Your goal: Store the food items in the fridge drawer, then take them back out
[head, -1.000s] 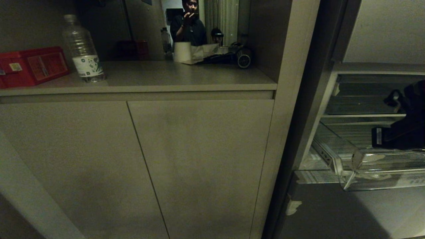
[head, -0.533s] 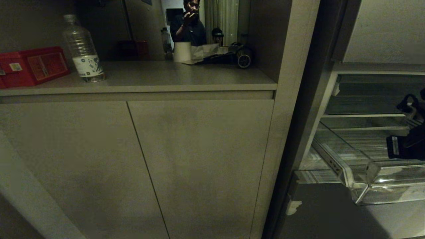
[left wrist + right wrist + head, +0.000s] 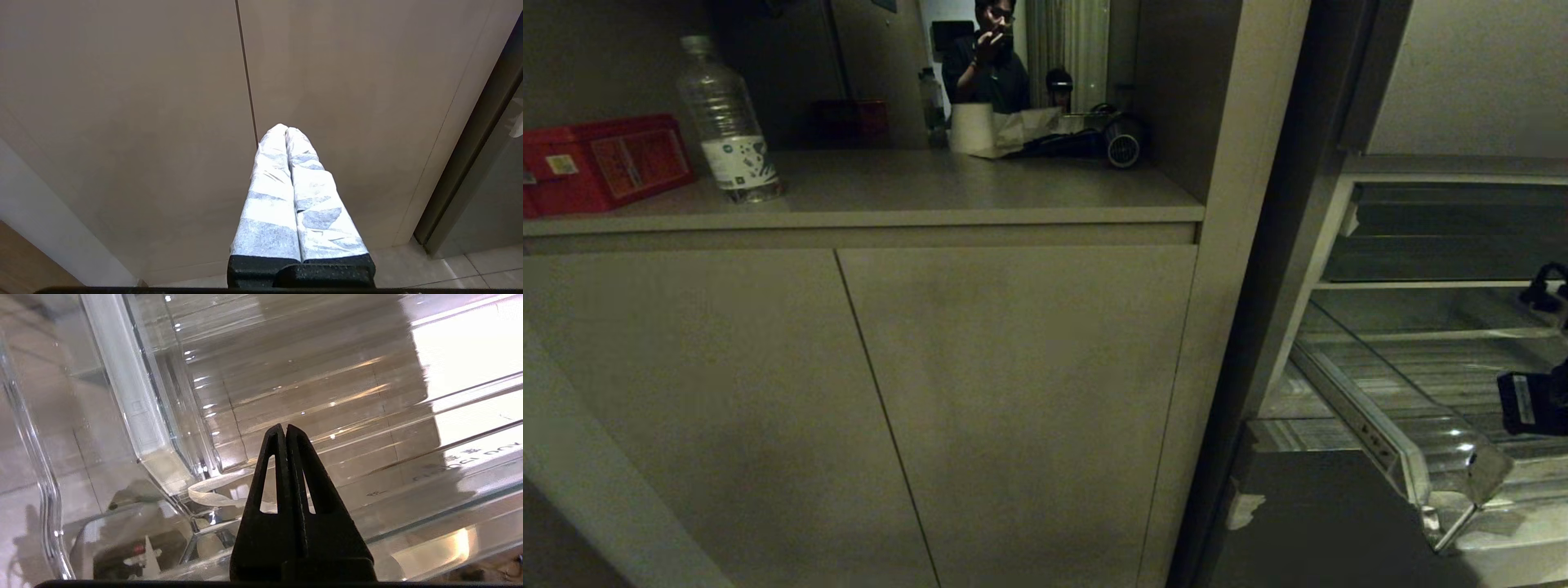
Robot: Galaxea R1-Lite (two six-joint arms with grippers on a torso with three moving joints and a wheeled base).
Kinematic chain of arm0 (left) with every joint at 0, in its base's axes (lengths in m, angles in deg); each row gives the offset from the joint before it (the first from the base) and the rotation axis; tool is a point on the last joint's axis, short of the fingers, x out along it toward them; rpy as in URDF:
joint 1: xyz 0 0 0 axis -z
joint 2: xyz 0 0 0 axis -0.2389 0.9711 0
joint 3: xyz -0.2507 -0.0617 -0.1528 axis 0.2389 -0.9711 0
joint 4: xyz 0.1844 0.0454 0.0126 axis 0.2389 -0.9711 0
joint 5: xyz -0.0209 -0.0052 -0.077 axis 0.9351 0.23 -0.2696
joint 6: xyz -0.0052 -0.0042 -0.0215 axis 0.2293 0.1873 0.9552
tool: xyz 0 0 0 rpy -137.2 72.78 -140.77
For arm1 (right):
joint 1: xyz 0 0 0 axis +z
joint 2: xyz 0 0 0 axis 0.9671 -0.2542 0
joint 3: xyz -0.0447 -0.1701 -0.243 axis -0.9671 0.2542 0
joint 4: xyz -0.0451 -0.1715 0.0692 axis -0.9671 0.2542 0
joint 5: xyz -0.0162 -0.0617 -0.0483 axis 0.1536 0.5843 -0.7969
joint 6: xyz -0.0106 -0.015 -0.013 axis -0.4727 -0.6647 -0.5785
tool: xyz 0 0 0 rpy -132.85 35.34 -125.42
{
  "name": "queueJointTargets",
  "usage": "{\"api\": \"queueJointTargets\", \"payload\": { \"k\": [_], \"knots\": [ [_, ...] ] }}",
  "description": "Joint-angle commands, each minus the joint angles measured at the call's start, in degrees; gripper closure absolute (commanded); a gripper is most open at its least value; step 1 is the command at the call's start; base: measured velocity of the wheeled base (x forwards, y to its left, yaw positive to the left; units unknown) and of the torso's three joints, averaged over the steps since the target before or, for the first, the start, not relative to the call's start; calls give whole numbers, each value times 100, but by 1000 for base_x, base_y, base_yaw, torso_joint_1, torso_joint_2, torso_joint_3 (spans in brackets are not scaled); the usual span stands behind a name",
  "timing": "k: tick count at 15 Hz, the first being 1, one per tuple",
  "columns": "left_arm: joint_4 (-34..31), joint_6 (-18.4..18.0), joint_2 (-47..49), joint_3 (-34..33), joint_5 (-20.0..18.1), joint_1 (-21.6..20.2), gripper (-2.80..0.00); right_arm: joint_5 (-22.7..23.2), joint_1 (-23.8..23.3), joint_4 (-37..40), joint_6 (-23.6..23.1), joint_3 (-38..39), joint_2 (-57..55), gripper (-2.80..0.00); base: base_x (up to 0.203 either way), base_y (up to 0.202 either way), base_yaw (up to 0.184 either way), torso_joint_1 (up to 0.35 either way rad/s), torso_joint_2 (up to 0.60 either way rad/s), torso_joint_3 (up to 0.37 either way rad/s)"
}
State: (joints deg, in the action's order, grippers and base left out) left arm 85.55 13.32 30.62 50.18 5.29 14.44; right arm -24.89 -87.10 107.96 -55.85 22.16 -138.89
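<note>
Fridge drawer pulled out, lower right of the head view.
The right wrist view shows the right gripper pressed closed, empty, over the ribbed floor; left gripper closed, empty, facing cabinet doors.

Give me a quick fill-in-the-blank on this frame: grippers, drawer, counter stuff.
1. The right gripper has its fingers ____ over the fridge drawer.
2. The drawer's floor is clear plastic and ____.
3. The left gripper, fingers shut, faces the ____ doors of the cabinet.
4. On the counter, the water bottle stands beside a ____ box.

Missing words: shut; ribbed; closed; red
</note>
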Motion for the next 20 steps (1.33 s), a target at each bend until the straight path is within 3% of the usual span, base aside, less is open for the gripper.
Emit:
{"api": "queueJointTargets", "payload": {
  "k": [1,6,12,16,20],
  "knots": [
    [0,-3,6,0,-2,-1,0,-12,-23,61,9,296,309,0,0,0,0,0,0,0],
    [0,-3,9,0,-2,-1,0,-14,-22,-13,23,454,561,0,0,0,0,0,0,0],
    [0,-3,9,0,-2,-1,0,64,176,-2148,-158,315,208,0,0,0,0,0,0,0],
    [0,-3,9,0,-2,-1,0,481,207,-2626,-140,422,254,0,0,0,0,0,0,0],
    [0,-3,9,0,-2,-1,0,741,222,-2771,-120,1004,1407,0,0,0,0,0,0,0]
  ]
}}
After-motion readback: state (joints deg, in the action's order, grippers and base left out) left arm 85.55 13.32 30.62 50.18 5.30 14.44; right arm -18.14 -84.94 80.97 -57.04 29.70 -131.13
